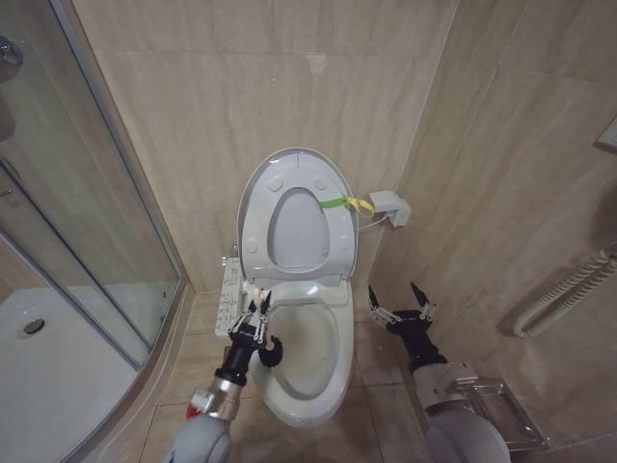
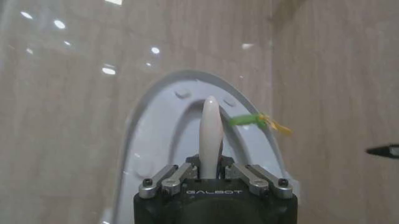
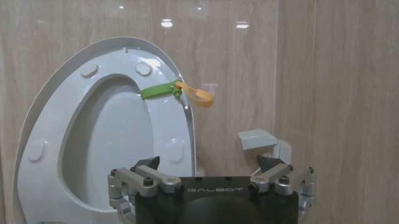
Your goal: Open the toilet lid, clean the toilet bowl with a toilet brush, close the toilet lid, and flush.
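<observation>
The toilet lid point(image 1: 297, 217) stood raised against the far wall, exposing the toilet bowl point(image 1: 307, 359). The left gripper point(image 1: 256, 311) clamped the toilet brush point(image 1: 269, 351), holding its head over the bowl's left rim. The right gripper point(image 1: 402, 307) waited spread, right of the bowl.

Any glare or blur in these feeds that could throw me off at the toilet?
Left wrist view: bright ceiling-light spots glare off the tiled wall, and the toilet lid looks soft beyond the sharp toilet brush handle in the left gripper. Right wrist view: two small reflections high on the wall, lid crisp. Head view: edges bow from wide-angle distortion.
</observation>
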Controlling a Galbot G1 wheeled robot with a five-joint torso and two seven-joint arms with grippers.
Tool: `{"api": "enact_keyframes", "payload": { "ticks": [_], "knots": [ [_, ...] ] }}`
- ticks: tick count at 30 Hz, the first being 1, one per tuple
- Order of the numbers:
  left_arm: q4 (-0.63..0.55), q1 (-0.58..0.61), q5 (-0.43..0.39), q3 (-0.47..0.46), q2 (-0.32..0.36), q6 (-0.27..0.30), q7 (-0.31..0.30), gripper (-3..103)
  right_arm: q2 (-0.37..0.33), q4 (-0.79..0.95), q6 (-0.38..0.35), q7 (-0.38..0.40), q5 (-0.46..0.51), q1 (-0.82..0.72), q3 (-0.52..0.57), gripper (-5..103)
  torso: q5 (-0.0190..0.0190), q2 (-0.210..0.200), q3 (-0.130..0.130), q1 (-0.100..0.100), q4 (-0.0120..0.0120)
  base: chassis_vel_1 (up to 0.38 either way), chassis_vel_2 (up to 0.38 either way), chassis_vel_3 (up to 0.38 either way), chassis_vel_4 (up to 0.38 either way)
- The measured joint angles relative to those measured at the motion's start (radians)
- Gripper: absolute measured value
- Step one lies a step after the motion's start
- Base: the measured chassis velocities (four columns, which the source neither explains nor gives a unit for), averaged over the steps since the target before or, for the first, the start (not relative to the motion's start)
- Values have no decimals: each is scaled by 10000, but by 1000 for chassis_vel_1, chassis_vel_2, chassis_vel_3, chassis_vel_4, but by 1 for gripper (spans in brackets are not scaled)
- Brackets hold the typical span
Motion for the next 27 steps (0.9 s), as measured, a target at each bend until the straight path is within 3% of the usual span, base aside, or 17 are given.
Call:
{"api": "enact_keyframes", "payload": {
  "ticks": [8,9,10,14,20,27],
  "knots": [
    [-1189,1585,397,-1620,222,80,-185,19,0,0,0,0,0,0,0,100,0,0,0,0,-1,0,0,0,0],
    [-1736,2864,649,-2330,148,-78,-202,19,0,-1,0,0,0,-1,0,100,-1,0,1,0,3,0,0,0,0],
    [-1866,3314,838,-2556,4,-246,-203,19,0,0,0,0,0,0,0,100,1,1,0,0,2,0,0,0,0],
    [-1846,4157,1273,-2899,-438,-734,-233,19,0,-1,0,0,0,0,0,100,0,0,0,-1,2,0,0,0,0],
    [-803,4165,1565,-3231,-874,-1611,-517,19,0,0,0,0,0,0,0,100,1,1,0,-1,-1,0,0,0,0],
    [530,3563,1251,-3515,-891,-2167,-676,19,0,0,0,0,0,0,0,100,-1,0,1,1,-1,0,0,0,0]
  ]
}}
